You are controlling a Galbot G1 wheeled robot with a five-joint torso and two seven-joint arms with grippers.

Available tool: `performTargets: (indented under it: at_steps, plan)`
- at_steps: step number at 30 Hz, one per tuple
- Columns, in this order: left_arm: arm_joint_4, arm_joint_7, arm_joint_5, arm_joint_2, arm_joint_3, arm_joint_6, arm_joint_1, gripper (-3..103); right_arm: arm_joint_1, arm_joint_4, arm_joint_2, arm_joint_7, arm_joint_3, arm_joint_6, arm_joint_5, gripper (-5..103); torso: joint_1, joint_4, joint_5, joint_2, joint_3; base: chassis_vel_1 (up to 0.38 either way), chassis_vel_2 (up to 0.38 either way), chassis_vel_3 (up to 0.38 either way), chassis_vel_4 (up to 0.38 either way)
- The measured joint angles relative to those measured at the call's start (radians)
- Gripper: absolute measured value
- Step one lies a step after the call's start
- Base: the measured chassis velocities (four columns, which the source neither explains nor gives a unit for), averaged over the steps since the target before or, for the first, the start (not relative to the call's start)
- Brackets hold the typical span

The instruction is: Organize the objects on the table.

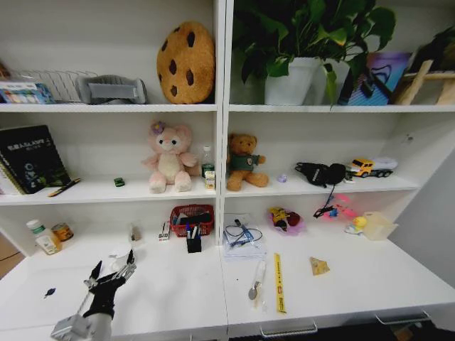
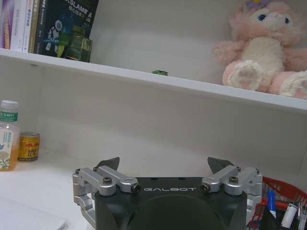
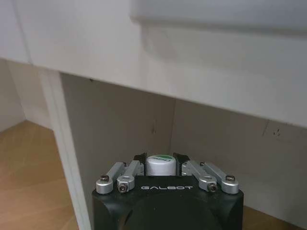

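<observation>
The long white table (image 1: 170,291) runs below the shelves. A black pen cup (image 1: 193,242) stands at its back, in front of a red basket (image 1: 192,218); white markers (image 2: 289,215) stick out of the cup. A tiny green toy car (image 1: 119,182) (image 2: 159,73) sits on the shelf above. My left gripper (image 1: 114,273) (image 2: 164,165) hovers open over the table's left front, nothing between its fingers. My right gripper (image 3: 159,160) is down beside the table's underside, shut on a small white-capped bottle (image 3: 159,166).
A tea bottle (image 1: 40,237) (image 2: 6,136) and a can (image 1: 62,231) (image 2: 29,146) stand back left. A yellow ruler (image 1: 279,283), a spoon-like tool (image 1: 254,285), a cable bundle (image 1: 242,236) and a pink bowl (image 1: 286,221) lie right of centre. A pink plush (image 1: 169,158) sits on the shelf.
</observation>
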Motion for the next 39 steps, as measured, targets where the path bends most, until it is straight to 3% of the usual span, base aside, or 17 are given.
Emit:
performTargets:
  at_steps: [22,24,29,35,39]
  plan:
    - [0.006,0.000,0.010,-0.011,-0.008,-0.002,0.011,100,0.206,-0.197,0.066,-0.008,-0.116,-0.010,-0.011,28,0.000,-0.0003,-0.0001,0.000,0.000,0.000,0.000,0.000,0.000]
    - [0.006,-0.001,0.007,-0.009,-0.010,-0.003,0.010,100,0.205,-0.194,0.066,-0.006,-0.115,-0.012,-0.013,44,0.000,-0.0002,-0.0001,0.000,0.000,0.000,0.000,0.000,0.000]
    - [0.009,-0.001,0.007,-0.009,-0.006,-0.003,0.007,100,0.200,-0.194,0.067,-0.005,-0.111,-0.012,-0.017,54,0.000,-0.0003,-0.0001,0.000,0.000,0.000,0.000,0.000,0.000]
    - [0.007,-0.002,0.006,-0.003,-0.004,-0.004,0.007,100,0.136,-0.113,0.046,-0.002,-0.096,-0.020,-0.025,82,0.000,-0.0002,0.0002,0.000,0.000,0.000,0.000,0.000,0.000]
    - [0.005,-0.002,0.003,-0.001,-0.006,-0.005,0.004,100,0.091,-0.067,0.018,0.002,-0.086,-0.023,-0.030,92,0.000,-0.0003,0.0000,0.000,0.000,0.000,0.000,0.000,0.000]
